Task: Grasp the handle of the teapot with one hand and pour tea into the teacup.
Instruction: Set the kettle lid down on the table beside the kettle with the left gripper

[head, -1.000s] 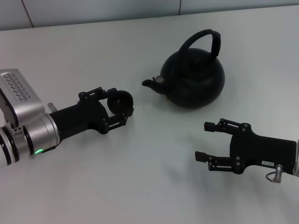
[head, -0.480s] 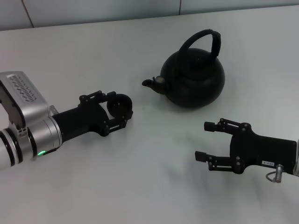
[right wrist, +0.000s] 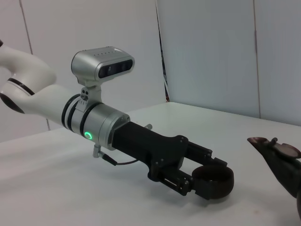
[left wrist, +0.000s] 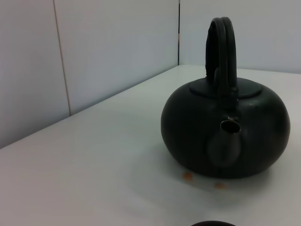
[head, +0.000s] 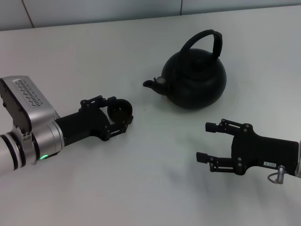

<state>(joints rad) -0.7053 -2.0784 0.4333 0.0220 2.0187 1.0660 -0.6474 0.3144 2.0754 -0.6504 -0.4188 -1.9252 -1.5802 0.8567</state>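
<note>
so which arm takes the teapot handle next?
Right. The right gripper is open and empty, near the teapot and its handle. The left gripper already holds the teacup.

Pale panelled wall [left wrist: 94, 56] behind white table [head: 117, 52]

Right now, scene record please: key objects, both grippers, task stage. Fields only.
teapot: upright on the table, teapot spout facing the robot's left
handle: handle arched over the lid, ungrasped
teacup: teacup held between the left gripper's fingers, beyond the spout tip on the robot's left
left gripper: left gripper shut on the teacup
right gripper: right gripper open, empty, nearer the robot than the teapot
task stage: handle not yet grasped, no pouring
</note>
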